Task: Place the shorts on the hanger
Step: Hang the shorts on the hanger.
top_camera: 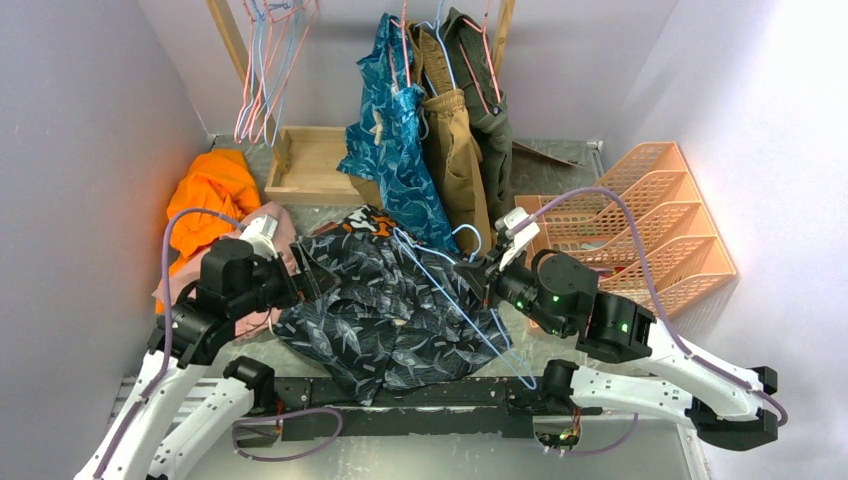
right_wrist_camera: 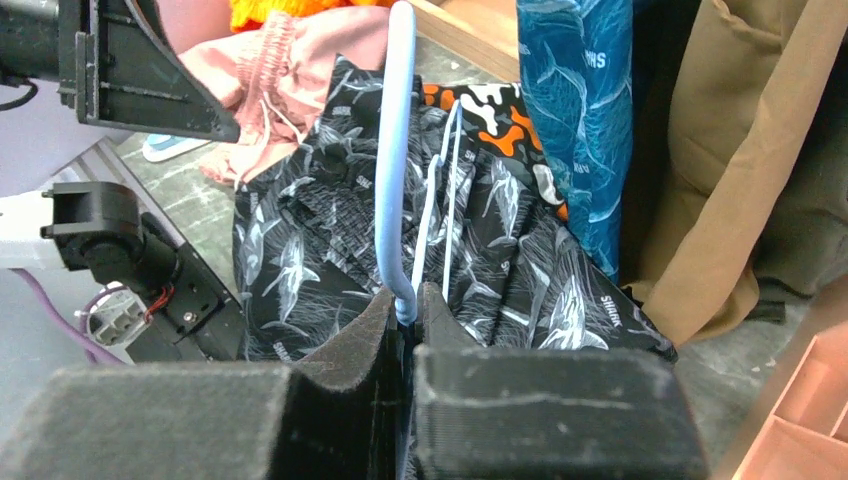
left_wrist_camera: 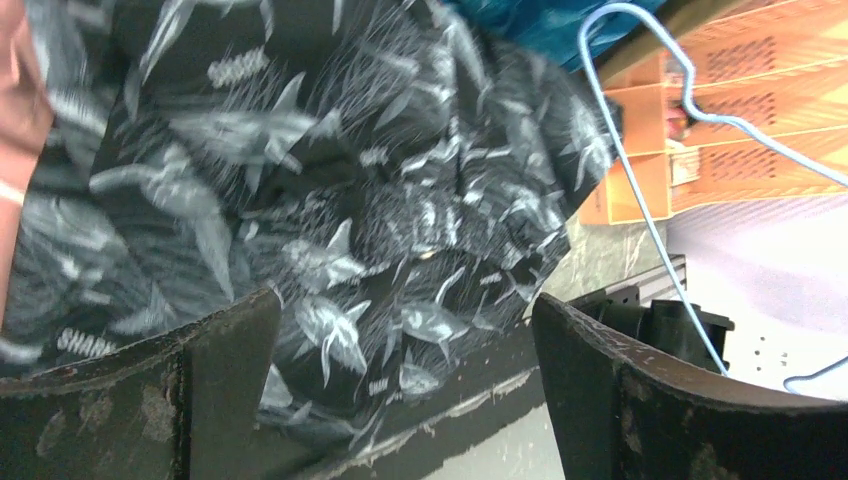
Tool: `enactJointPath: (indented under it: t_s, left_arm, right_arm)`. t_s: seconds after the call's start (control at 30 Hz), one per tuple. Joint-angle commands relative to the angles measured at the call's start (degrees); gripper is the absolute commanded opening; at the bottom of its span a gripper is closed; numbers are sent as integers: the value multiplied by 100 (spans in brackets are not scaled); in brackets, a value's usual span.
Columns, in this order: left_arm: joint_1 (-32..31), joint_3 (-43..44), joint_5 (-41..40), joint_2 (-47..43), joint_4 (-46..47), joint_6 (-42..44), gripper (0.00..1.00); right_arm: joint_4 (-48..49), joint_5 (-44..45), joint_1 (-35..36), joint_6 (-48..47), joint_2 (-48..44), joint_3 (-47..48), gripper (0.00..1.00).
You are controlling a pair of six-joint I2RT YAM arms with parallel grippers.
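shorts [top_camera: 370,320] lie rumpled, black with pale shark print, under blue hanger [right_wrist_camera: 387,150]

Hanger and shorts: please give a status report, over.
Right gripper shut on hanger. Left gripper open beside shorts. Hanger lies across shorts, not yet hung. Orange-blotched shorts underneath far edge.

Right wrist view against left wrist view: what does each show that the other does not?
Only right wrist: the right gripper shut on the hanger, brown trousers. Only left wrist: the left gripper open, nothing between its fingers. Both: the shorts and the hanger's blue wire.
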Motion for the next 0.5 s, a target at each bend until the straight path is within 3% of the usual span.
enactJointPath:
  t_s: [0.0, 0.2, 0.47]
  left_arm:
    - [7, 213, -197, 282, -1265, -416, 99]
    - [-4, -285, 110, 703, -870, -134, 99]
    - [-259, -287, -430, 1073, -1035, 264, 99]
  right_arm:
    - [116, 203, -13, 115, -15, -113, 0]
    - [352, 109, -14, 5, 69, -325, 0]
    - [361, -41, -14, -124, 310, -232, 0]
